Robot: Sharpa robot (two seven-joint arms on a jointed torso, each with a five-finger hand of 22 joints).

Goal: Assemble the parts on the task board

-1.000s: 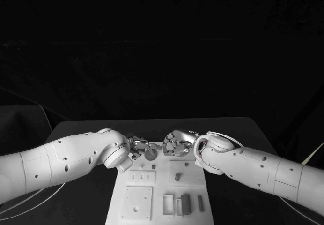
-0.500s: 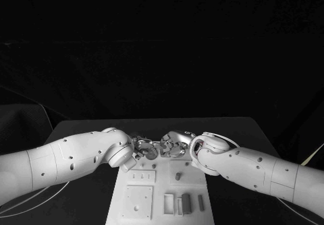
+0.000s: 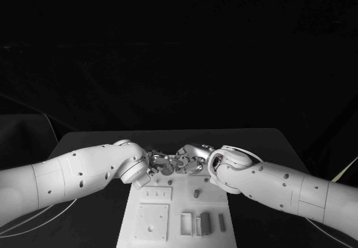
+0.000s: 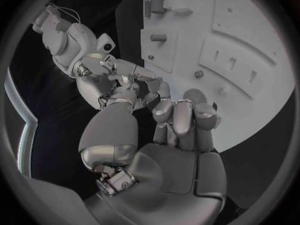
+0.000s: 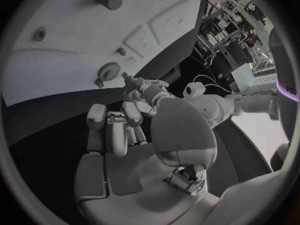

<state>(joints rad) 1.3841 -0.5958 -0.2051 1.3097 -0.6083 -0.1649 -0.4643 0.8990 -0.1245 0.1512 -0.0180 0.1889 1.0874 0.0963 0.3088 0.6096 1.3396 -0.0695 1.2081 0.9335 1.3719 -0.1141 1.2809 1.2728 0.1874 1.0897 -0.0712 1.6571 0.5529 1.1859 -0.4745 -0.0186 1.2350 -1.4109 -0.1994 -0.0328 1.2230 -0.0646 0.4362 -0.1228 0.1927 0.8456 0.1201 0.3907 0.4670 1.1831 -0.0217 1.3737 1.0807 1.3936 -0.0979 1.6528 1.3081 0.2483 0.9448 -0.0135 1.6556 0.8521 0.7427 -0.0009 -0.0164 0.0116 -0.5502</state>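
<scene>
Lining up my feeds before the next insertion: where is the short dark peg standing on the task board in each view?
Head view: peg just right of the slotted plate.
Left wrist view: peg on the raised square next to that plate.
Right wrist view: peg across that plate from the small gear.
Shared landmark: the slotted plate.

The task board point(image 3: 179, 214) is a white rectangular plate lying flat on the black table, its long axis running from 6 o'clock toward 12 o'clock. On it, a short dark peg point(image 3: 196, 195) stands upright just right of centre. Toward 6 o'clock, dark rectangular parts point(image 3: 206, 224) stand in slots (their exact number is hard to tell). At the 12 o'clock end, a small toothed gear point(image 5: 110, 73) lies flat on the board, beside a tiny stud point(image 5: 120, 50).
</scene>
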